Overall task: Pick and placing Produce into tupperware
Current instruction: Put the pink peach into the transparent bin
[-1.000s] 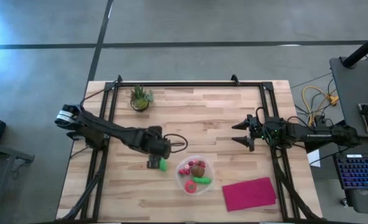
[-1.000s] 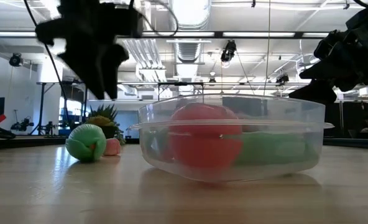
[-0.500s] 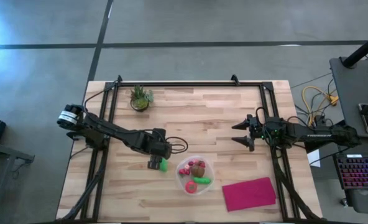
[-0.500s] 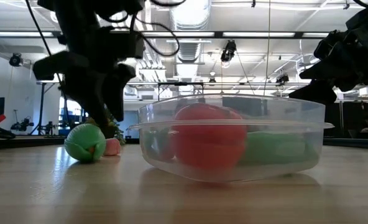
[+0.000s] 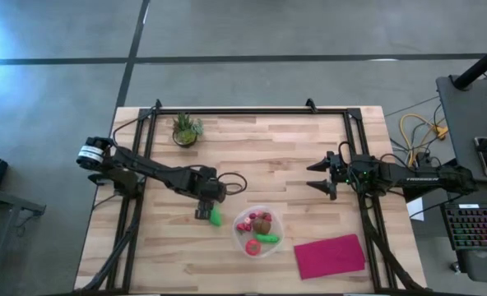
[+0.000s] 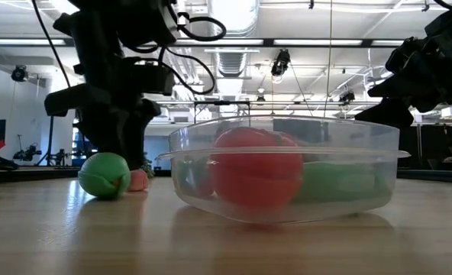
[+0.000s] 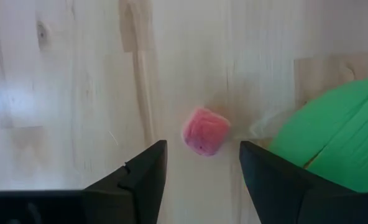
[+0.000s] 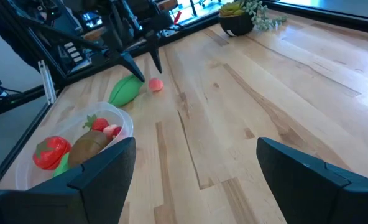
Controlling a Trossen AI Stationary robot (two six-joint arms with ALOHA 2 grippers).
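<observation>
A small pink bit (image 7: 205,131) lies on the wooden table beside a green elongated piece (image 7: 333,143), left of the round clear tupperware (image 5: 258,232). The tupperware holds a red piece, a brown oval, a green piece and small red bits. My left gripper (image 7: 202,163) is open and points down low over the table, one finger on either side of the pink bit, without touching it. It also shows in the low view (image 6: 123,145) and the high view (image 5: 204,212). My right gripper (image 5: 322,175) waits open at the table's right, above the table.
A flat magenta cloth (image 5: 330,255) lies near the front right corner. A potted green plant (image 5: 186,129) stands at the far left. A dark cable loops beside my left gripper (image 5: 235,185). Bare wood lies between the tupperware and my right gripper.
My left gripper has come down toward the table, from above the green piece to low around the pink bit, staying open. The green piece, the pink bit and the tupperware have stayed where they were.
</observation>
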